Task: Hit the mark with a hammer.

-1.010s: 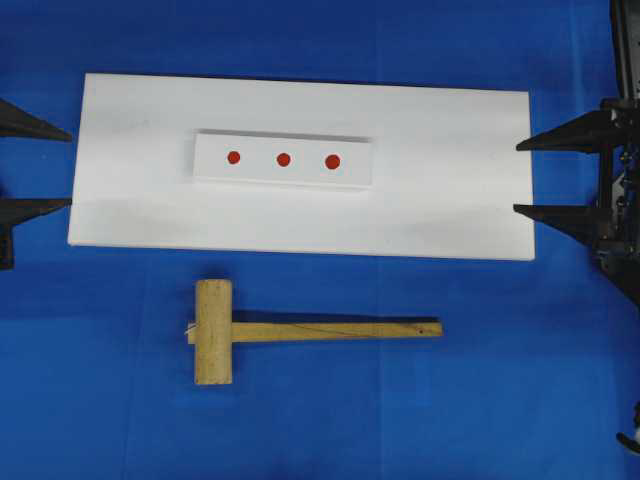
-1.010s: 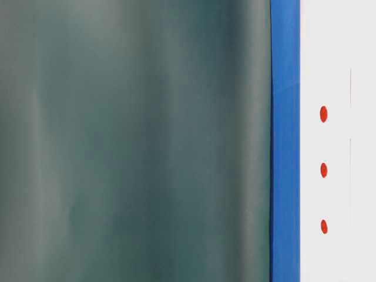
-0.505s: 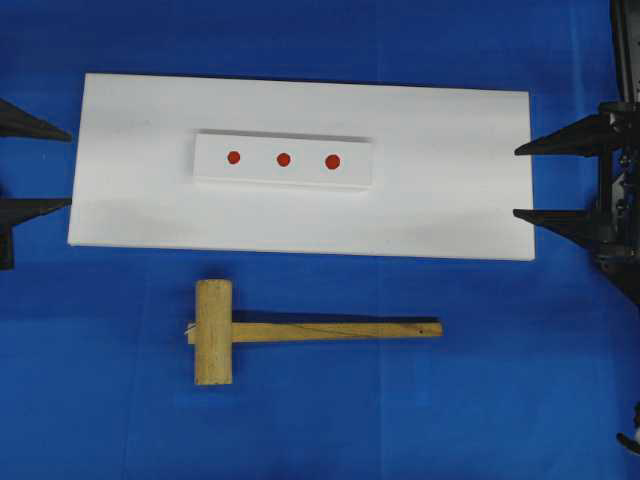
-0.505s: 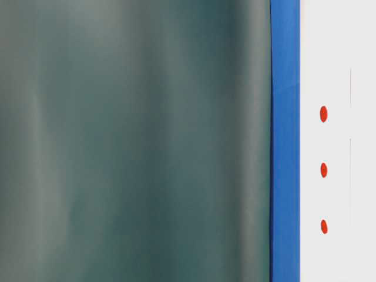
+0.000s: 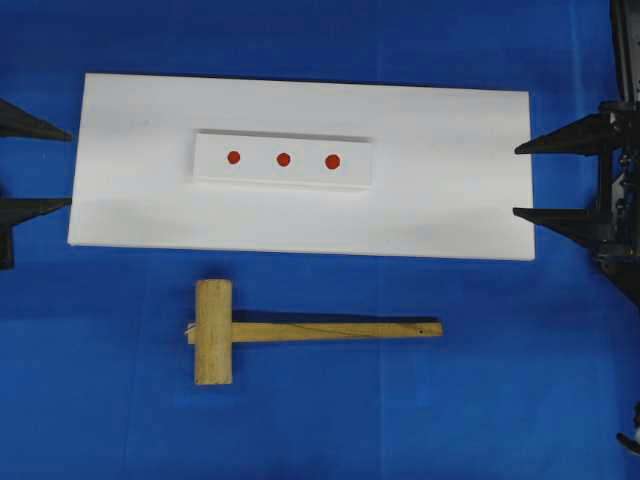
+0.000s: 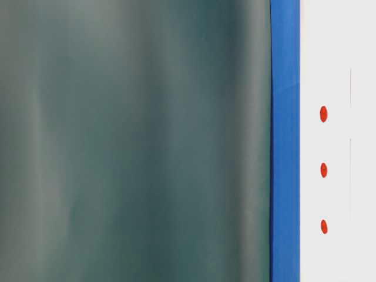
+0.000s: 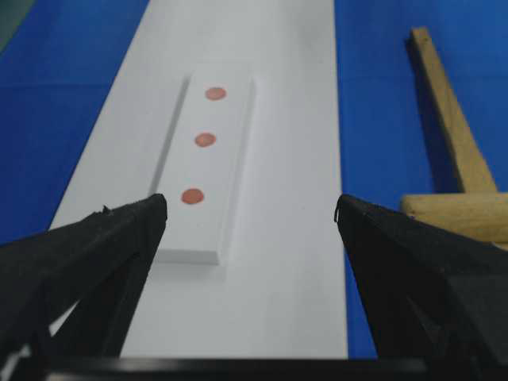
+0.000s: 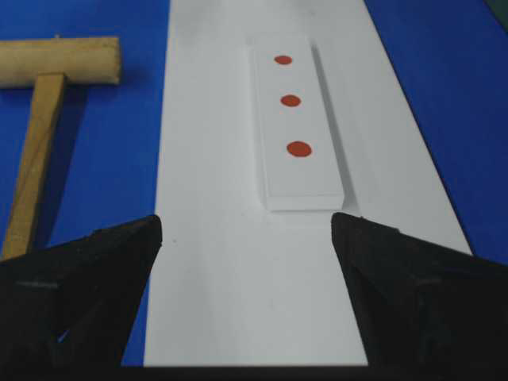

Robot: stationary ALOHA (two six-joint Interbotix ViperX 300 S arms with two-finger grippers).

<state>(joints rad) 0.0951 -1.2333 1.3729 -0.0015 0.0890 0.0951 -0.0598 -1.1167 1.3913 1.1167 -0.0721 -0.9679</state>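
A: Entry on the tool. A light-brown wooden hammer (image 5: 214, 332) with a thick cylindrical head and a long, slim squared handle is seen lying flat on the blue table covering (image 5: 520, 380), just below the long edge of the large white rectangular board (image 5: 450, 200) in the overhead view. The head is set crosswise at the left; the handle runs to the right, roughly parallel to the board's edge. A thin dark line is noted along the handle's top face.

B: Contact with the board?

A: None is seen; a strip of blue separates them. On the board, a smaller raised white rectangular block (image 5: 283, 160) is recorded, marked with three red dots (image 5: 283, 159) in a row.

B: Grippers?

A: The black left gripper (image 5: 35, 168) is held at the board's left end, fingers spread wide, nothing between them. The black right gripper (image 5: 555, 180) is held at the right end, likewise wide and empty. The hammer is touched by neither.
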